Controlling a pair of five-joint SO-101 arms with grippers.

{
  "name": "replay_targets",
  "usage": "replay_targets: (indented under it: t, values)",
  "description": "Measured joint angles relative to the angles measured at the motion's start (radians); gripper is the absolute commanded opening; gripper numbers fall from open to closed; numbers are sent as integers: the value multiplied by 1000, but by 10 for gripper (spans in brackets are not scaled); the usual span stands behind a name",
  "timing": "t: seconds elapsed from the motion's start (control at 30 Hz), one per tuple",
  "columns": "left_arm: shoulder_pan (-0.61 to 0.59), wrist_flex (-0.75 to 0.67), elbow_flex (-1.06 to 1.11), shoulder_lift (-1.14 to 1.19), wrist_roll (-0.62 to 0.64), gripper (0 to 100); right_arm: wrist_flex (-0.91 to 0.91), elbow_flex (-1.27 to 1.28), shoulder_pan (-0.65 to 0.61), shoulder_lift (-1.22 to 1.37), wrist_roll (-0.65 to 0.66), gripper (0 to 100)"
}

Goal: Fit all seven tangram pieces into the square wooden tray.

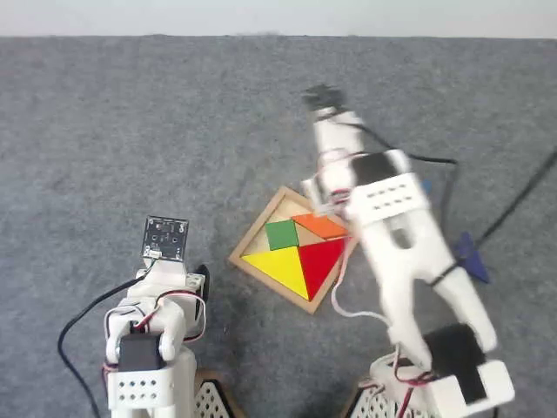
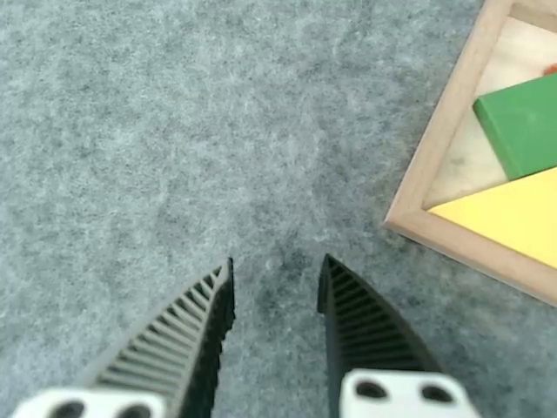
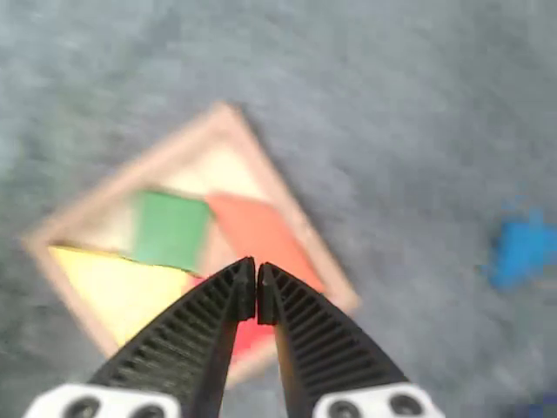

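Tray (image 1: 254, 225) between both arms, pieces (image 1: 287, 266) inside, left pincer (image 2: 276, 266) near its corner, loose pieces (image 1: 470, 258) right of it

Worktop (image 1: 130, 131): flat surface, covered all over in grey felt-like carpet. Lying on it: one square wooden tray (image 2: 439, 139), set corner-on, a little beyond the tips of the left fingers (image 2: 196, 335) and off to one side, with the tips of the right fingers (image 3: 309, 326) over it. Also two blue pieces (image 3: 520, 248) on bare carpet, well apart from the tray and off to one side of the right fingers; a black cable (image 1: 513, 205) trails across the carpet.
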Motion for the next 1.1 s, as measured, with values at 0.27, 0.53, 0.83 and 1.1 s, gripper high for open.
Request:
replay_targets:
  t: [0.27, 0.53, 0.83, 1.1]
  values:
    - [0, 0, 0, 0, 0, 153, 110, 0, 272, 6, 124, 6]
    - [0, 0, 0, 0, 0, 153, 114, 0, 367, 87, 153, 6]
    - [-2, 0, 0, 0, 0, 153, 3, 140, 448, 43, 216, 6]
    - [0, 0, 0, 0, 0, 153, -34, 195, 542, 41, 255, 6]
